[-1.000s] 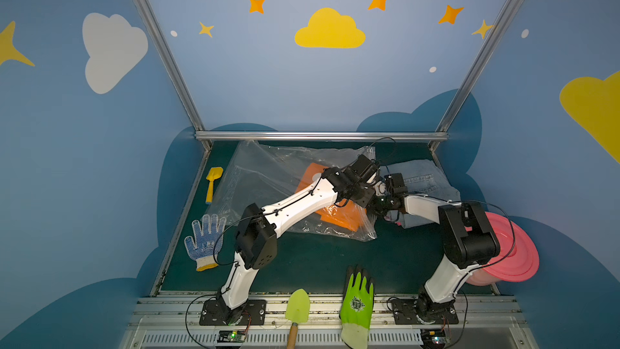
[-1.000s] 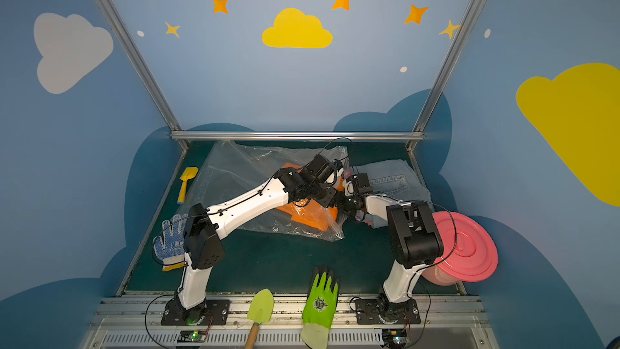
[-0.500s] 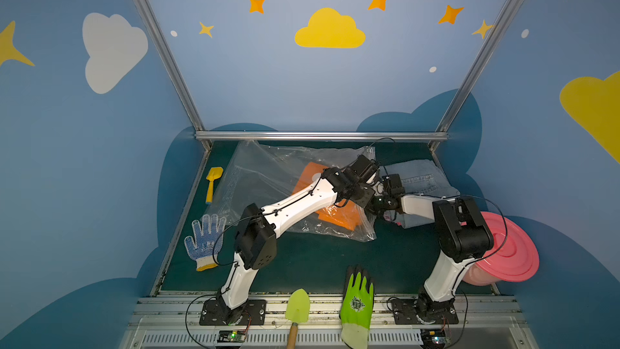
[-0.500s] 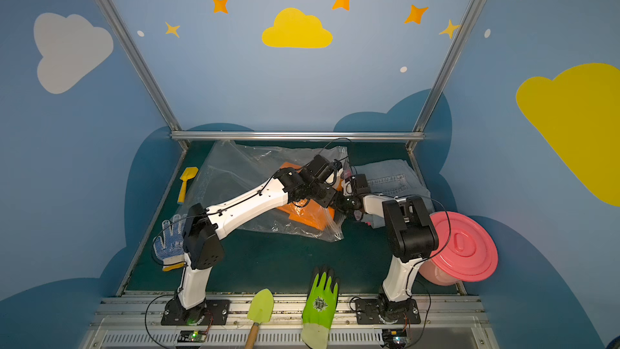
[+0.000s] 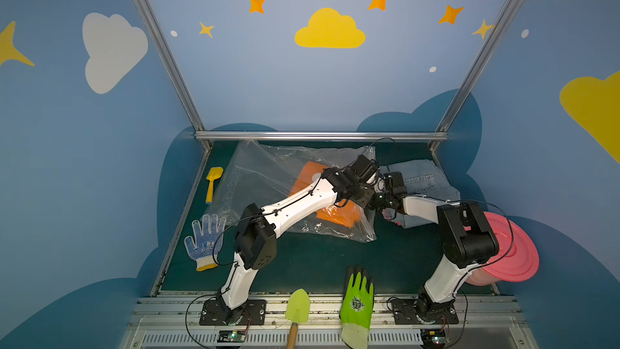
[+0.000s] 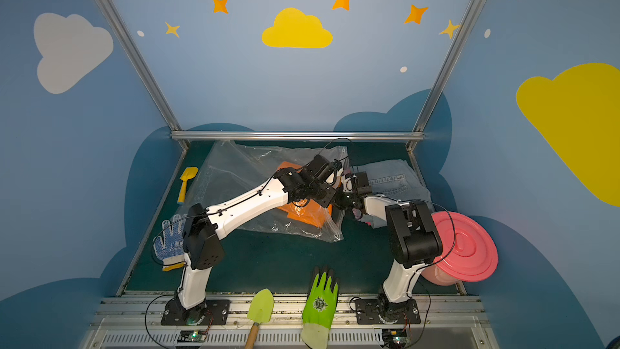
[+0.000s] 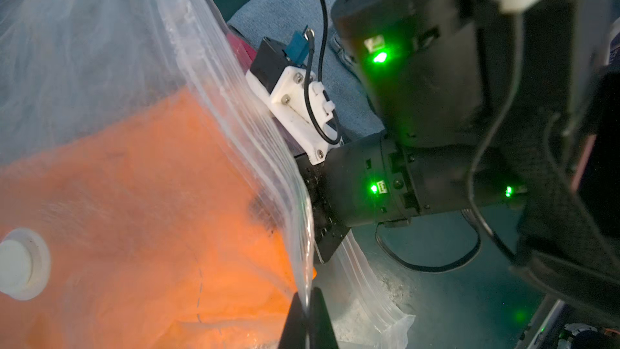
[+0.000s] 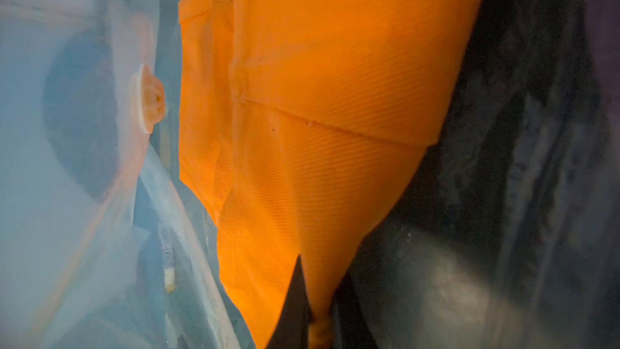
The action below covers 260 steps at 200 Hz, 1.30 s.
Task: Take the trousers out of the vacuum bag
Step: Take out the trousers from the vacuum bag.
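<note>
Crowded mouth, open front

The mouth of the vacuum bag (image 5: 261, 176) is blocked by both arms: its edge is pinched by the left gripper (image 7: 306, 313), and the orange trousers (image 8: 318, 95) inside are clamped by the right gripper (image 8: 320, 303). The right side is crowded by the denim trousers (image 5: 421, 176) and a pink lid (image 5: 513, 250); bare mat (image 5: 318, 263) is seen in front.

In a top view we see the vacuum bag (image 6: 235, 176) lying crinkled across the middle of the green table (image 6: 285, 263), the orange trousers (image 6: 308, 216) inside it toward its right end. Just right of the bag lie the denim trousers (image 6: 392, 176). Our left arm (image 6: 248, 208) reaches over the bag, our right arm (image 6: 412, 236) stretches in from the right, and their ends meet at the bag's right edge. A pink lid (image 6: 466, 250) sits at far right.
</note>
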Each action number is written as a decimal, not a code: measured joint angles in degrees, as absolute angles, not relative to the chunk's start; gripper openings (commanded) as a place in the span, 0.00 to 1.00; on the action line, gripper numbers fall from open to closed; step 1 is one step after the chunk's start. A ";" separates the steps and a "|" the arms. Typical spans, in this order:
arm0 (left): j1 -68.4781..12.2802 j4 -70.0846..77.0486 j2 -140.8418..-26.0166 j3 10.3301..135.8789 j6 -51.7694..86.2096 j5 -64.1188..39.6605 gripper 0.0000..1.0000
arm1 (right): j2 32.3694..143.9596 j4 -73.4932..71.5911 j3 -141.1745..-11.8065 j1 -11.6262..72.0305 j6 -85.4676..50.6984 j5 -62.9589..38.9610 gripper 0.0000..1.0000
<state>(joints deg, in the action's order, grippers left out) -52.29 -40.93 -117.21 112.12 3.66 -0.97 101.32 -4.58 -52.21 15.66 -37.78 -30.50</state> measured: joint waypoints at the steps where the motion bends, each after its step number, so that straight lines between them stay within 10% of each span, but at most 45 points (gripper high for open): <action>1: -52.29 -40.93 -117.21 112.12 3.66 -0.97 0.05 | 101.34 -4.69 -52.14 15.66 -37.71 -30.52 0.18; 34: -52.29 -40.93 -117.21 112.12 3.66 -0.91 0.05 | 103.37 -8.86 -50.63 15.66 -39.33 -31.33 0.54; 119: -52.29 -40.88 -115.83 110.74 3.68 -0.75 0.05 | 106.37 -17.93 -48.84 16.16 -42.17 -31.79 0.68; 139: -52.29 -40.88 -115.63 110.74 3.66 -0.73 0.05 | 107.66 -20.91 -48.84 16.78 -43.00 -31.57 0.52; 168: -52.29 -40.53 -115.15 110.02 3.68 -0.51 0.05 | 110.15 -23.94 -48.84 17.58 -44.07 -31.07 0.00; 228: -52.29 -40.05 -114.85 109.21 3.68 -0.30 0.05 | 102.98 -19.03 -48.62 18.15 -43.81 -30.48 0.00; 260: -52.29 -39.83 -114.76 109.21 3.68 -0.08 0.05 | 97.84 -21.69 -47.46 19.94 -43.77 -28.77 0.49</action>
<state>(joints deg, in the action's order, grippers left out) -52.29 -39.83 -114.76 109.21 3.68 -0.08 97.84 -21.69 -47.46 19.94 -43.77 -28.77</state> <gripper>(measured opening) 0.050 0.399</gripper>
